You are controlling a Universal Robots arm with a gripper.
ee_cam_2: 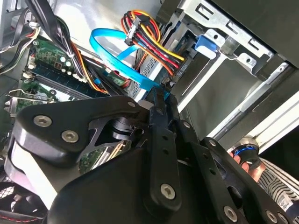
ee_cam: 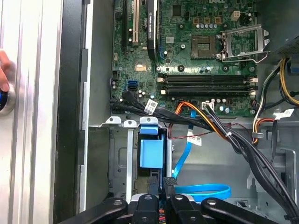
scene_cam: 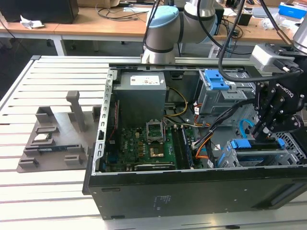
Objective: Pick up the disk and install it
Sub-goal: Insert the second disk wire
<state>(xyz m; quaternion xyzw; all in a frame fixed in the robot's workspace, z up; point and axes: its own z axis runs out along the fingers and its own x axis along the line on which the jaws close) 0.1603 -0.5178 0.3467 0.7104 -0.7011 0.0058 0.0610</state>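
One gripper (scene_cam: 263, 130) sits clenched at the exterior view's right. The disk (scene_cam: 253, 151) lies seated in the drive cage (scene_cam: 288, 155) just beneath its fingertips.

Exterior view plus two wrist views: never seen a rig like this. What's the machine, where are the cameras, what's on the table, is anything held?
The exterior view is a camera off the robot. It shows a robot arm reaching into an open computer case that lies on a slatted table. A grey fixture holding small parts sits on that view's left.

Both wrist views come from cameras riding near the arm's wrist, looking past the gripper into the case, at the motherboard and cables.

The disk, with its blue frame, sits in the drive cage. The fingers look closed together right at its end, with nothing visibly between them.
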